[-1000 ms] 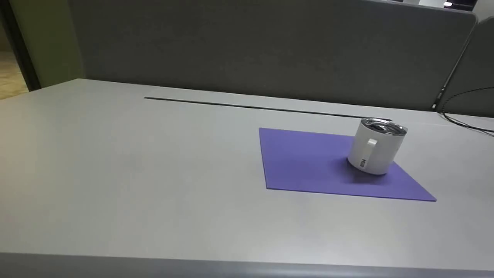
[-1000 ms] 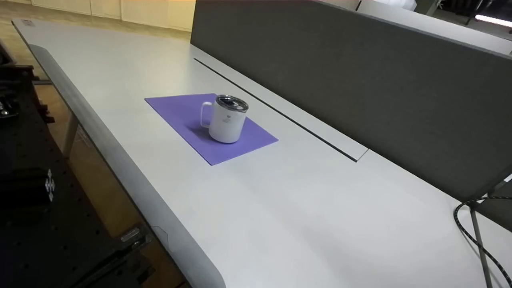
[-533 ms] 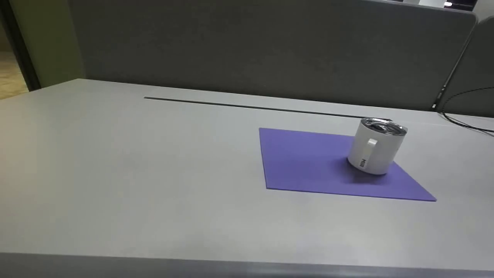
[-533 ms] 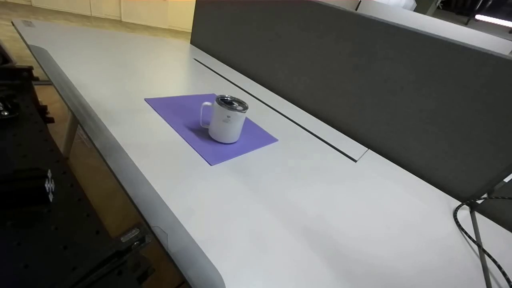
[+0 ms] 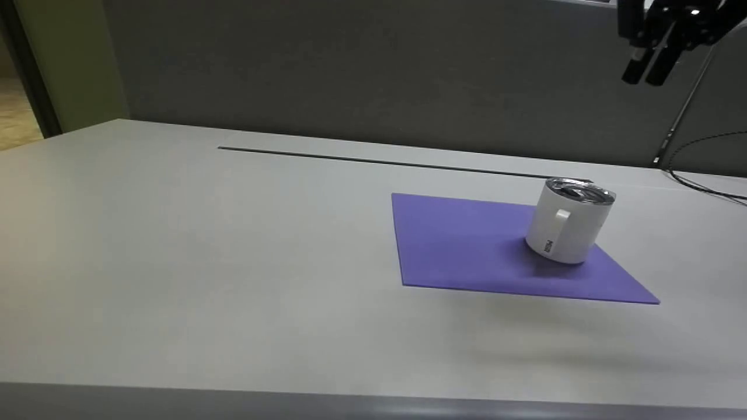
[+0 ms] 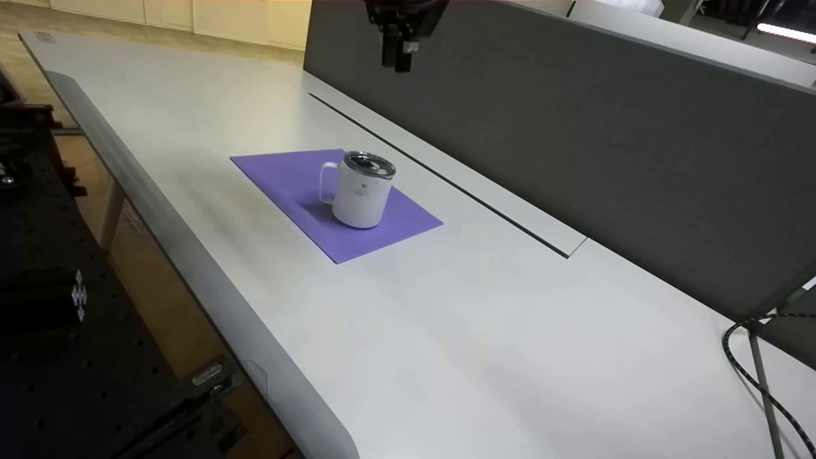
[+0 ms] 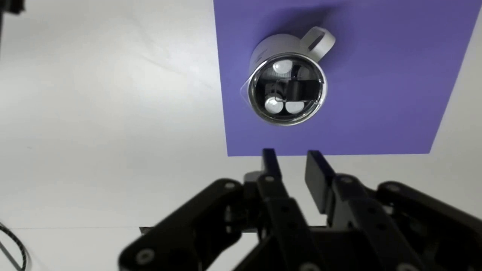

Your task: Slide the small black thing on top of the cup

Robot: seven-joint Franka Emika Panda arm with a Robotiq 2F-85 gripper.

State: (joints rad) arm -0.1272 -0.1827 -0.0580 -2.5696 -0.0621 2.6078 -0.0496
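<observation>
A white cup (image 5: 560, 233) with a handle and a clear lid (image 7: 288, 114) stands upright on the purple mat (image 7: 384, 113); both exterior views show the same cup (image 6: 360, 197). On the lid, the small black thing (image 7: 295, 90) is a reflection, seen from above in the wrist view. High over the table hangs my gripper (image 5: 644, 80), well above the cup and touching nothing. The wrist view shows the gripper (image 7: 291, 150) partly open, with only bare table visible between its fingers (image 7: 315, 180). In an exterior view, the gripper (image 6: 395, 66) hangs above and behind the cup.
A grey partition (image 6: 574, 140) runs along the back of the white table (image 5: 233, 262). Near it lies a long dark slot (image 5: 373, 161) in the tabletop. A black cable (image 6: 752, 376) lies by the partition's end.
My gripper has come into view at the top of both exterior views, where it was absent before. Its shadow now falls on the table. The cup and mat stay in place.
</observation>
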